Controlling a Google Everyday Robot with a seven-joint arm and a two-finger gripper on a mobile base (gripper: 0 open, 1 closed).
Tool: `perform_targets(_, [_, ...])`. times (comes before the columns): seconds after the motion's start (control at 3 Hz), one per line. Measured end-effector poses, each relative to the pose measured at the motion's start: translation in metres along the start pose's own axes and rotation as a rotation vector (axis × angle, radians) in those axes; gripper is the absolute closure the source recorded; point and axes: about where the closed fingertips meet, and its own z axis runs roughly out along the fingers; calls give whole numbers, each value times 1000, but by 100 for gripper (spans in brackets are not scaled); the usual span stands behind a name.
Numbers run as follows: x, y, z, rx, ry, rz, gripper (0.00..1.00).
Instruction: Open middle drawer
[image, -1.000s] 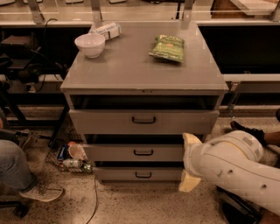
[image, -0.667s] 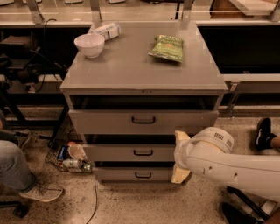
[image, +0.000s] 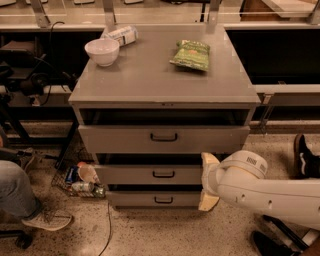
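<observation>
Hand (image: 207, 180) is sitting low at the right end of the grey drawer cabinet (image: 235, 97), coming in from the right on the white arm (image: 270, 192). Its two cream tips are showing spread apart, one above the other, pinching nothing. The upper tip is overlapping the right end of the middle drawer (image: 130, 175) and the lower one is sitting beside the bottom drawer (image: 135, 199).

The middle drawer is sitting between the taller top drawer (image: 120, 139) and the bottom one, with a dark gap showing above its front. Its black bar handle (image: 163, 174) is centred, well left of the hand and not touched.

On the top surface a white bowl (image: 102, 50) is standing back left. A white container (image: 122, 34) is lying on its side just behind it, label not readable. A green snack bag (image: 191, 54) is lying back right, print not readable.

A small dark striped patch (image: 256, 161) is showing on the arm's joint, no legible text.

On the floor left, a wire basket (image: 80, 181) is holding bottles. A jeans leg with a sneaker (image: 47, 219) is showing at the lower left.
</observation>
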Motion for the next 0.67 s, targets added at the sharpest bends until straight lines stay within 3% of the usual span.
perform_targets(0.67, [33,22,91,-26,-42,-12,0])
